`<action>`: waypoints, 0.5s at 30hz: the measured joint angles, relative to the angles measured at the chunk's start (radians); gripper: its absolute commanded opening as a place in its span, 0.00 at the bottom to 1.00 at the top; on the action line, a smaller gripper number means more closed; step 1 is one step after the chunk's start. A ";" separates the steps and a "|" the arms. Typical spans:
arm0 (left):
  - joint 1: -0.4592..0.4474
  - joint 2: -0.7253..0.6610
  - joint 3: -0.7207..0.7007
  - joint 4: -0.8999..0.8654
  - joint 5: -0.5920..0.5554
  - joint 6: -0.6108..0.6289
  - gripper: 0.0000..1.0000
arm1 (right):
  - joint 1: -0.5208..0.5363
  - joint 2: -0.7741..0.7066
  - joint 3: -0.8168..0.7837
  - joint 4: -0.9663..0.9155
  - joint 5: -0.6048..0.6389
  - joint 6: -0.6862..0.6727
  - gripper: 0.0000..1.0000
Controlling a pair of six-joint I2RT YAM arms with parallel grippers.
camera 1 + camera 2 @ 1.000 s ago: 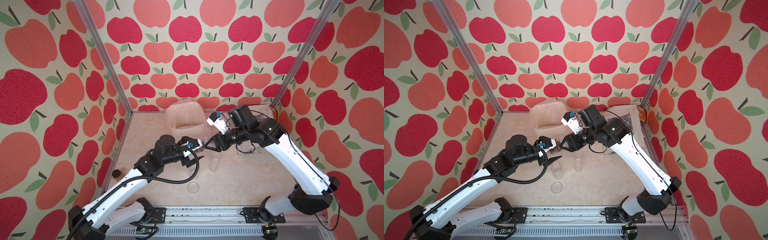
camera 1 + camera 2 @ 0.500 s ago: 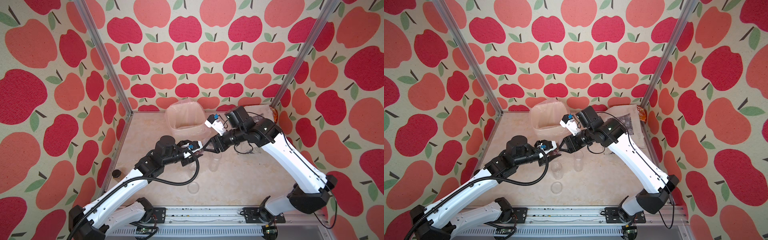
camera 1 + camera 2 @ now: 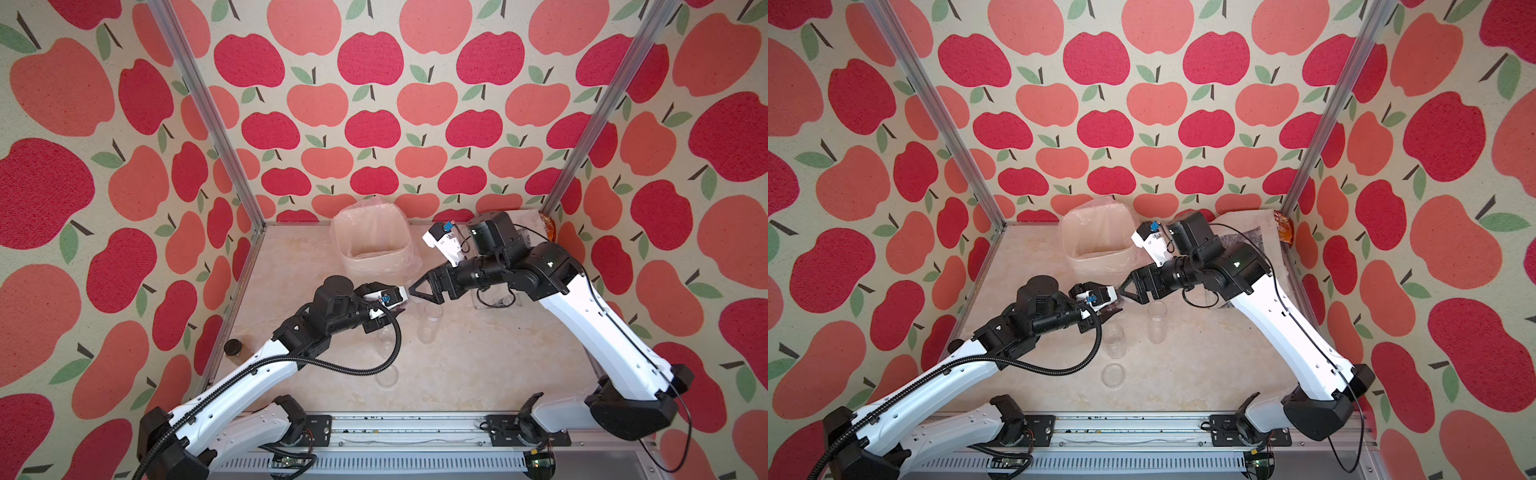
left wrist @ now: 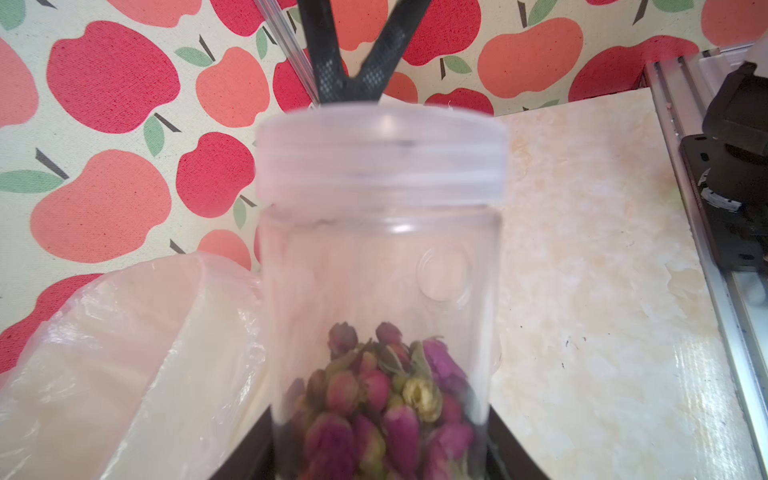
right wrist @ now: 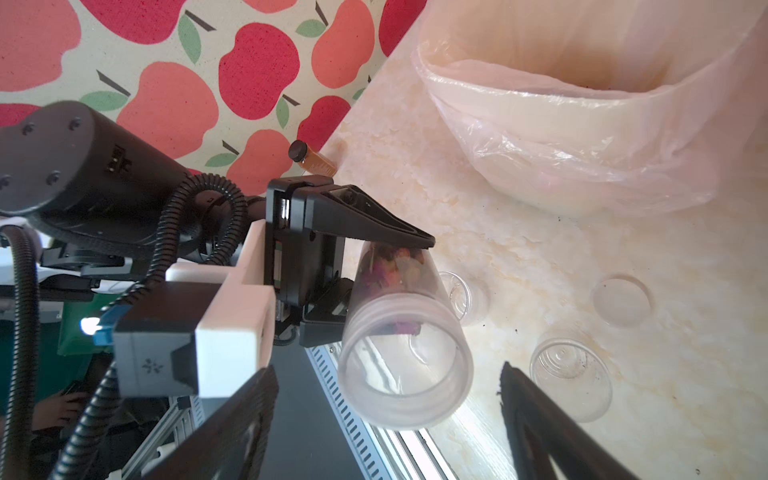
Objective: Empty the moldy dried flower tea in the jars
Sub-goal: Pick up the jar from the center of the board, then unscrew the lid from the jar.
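Two robot arms (image 3: 257, 370) meet just before the cream plastic-lined bin (image 3: 376, 259). Left fingers (image 5: 374, 232) squeeze a small clear lidded jar (image 4: 382, 270) of pink dried flower tea (image 4: 374, 399); right fingers (image 5: 536, 415) stand wide apart at its lid.

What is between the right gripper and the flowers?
The jar's clear lid, in the left wrist view: right gripper at its far side, flowers deep in the jar.
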 measured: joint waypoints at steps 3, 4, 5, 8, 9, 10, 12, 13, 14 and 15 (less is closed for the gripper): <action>-0.007 -0.009 -0.005 0.005 -0.023 0.016 0.28 | -0.009 -0.018 -0.017 0.016 0.005 0.022 0.88; -0.009 -0.012 -0.006 0.006 -0.029 0.019 0.28 | -0.009 -0.018 -0.023 0.020 0.005 0.028 0.88; -0.010 -0.014 -0.006 0.007 -0.032 0.021 0.28 | -0.009 -0.018 -0.029 0.022 0.005 0.034 0.88; -0.014 -0.019 -0.006 0.009 -0.045 0.027 0.27 | -0.009 -0.014 -0.051 0.028 -0.005 0.054 0.86; -0.015 -0.019 -0.006 0.010 -0.048 0.031 0.27 | -0.009 -0.012 -0.058 0.033 -0.010 0.061 0.83; -0.016 -0.019 -0.006 0.010 -0.051 0.035 0.27 | -0.009 -0.009 -0.064 0.037 -0.016 0.069 0.81; -0.018 -0.019 -0.006 0.011 -0.056 0.042 0.27 | -0.009 0.000 -0.070 0.043 -0.024 0.080 0.74; -0.020 -0.019 -0.006 0.011 -0.059 0.042 0.27 | -0.009 0.004 -0.074 0.048 -0.029 0.086 0.73; -0.020 -0.019 -0.006 0.011 -0.061 0.042 0.27 | -0.009 0.007 -0.076 0.051 -0.034 0.090 0.72; -0.021 -0.019 -0.006 0.011 -0.064 0.042 0.27 | -0.008 0.010 -0.077 0.053 -0.039 0.091 0.72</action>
